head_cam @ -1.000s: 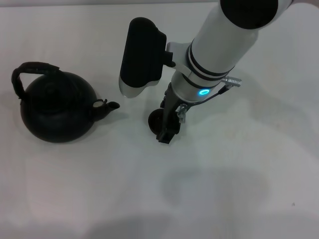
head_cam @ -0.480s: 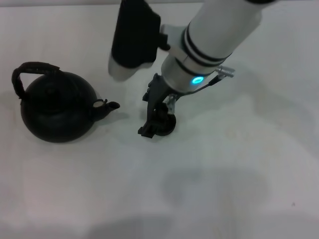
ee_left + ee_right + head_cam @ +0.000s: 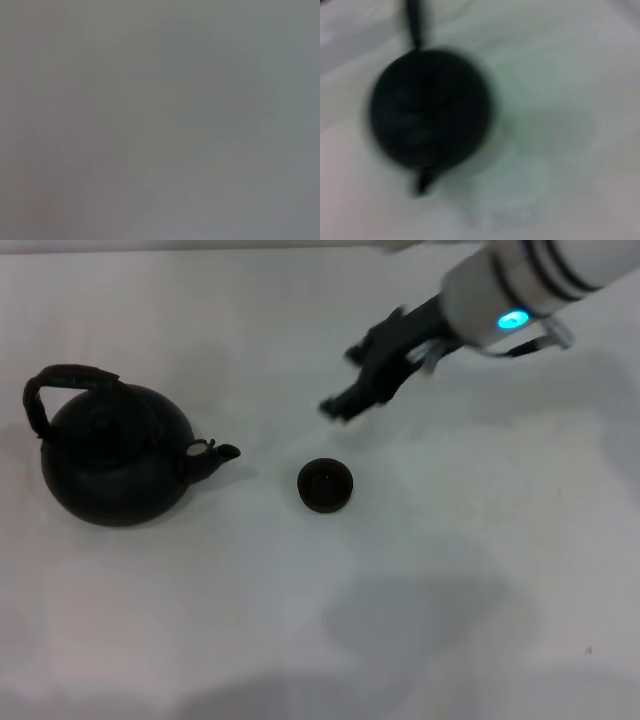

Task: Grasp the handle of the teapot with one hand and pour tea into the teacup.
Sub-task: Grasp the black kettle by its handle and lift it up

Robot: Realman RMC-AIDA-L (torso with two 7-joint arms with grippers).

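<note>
Since a second ago my right gripper (image 3: 352,390) has lifted off the teacup (image 3: 325,485) and swung up and back toward the far right, leaving the cup standing alone on the white desk (image 3: 450,620). Its jaws look parted and hold nothing, though motion blur makes that hard to confirm. The teapot (image 3: 112,462) sits untouched to the left, spout toward the cup, handle (image 3: 50,390) free; I judge the pour not yet begun, and my left arm is out of sight.

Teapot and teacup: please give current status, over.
Right gripper raised beyond the teacup, holding nothing. Left gripper not in view. Teapot upright on the table, handle ungrasped, spout toward the cup. Nothing between them.
</note>
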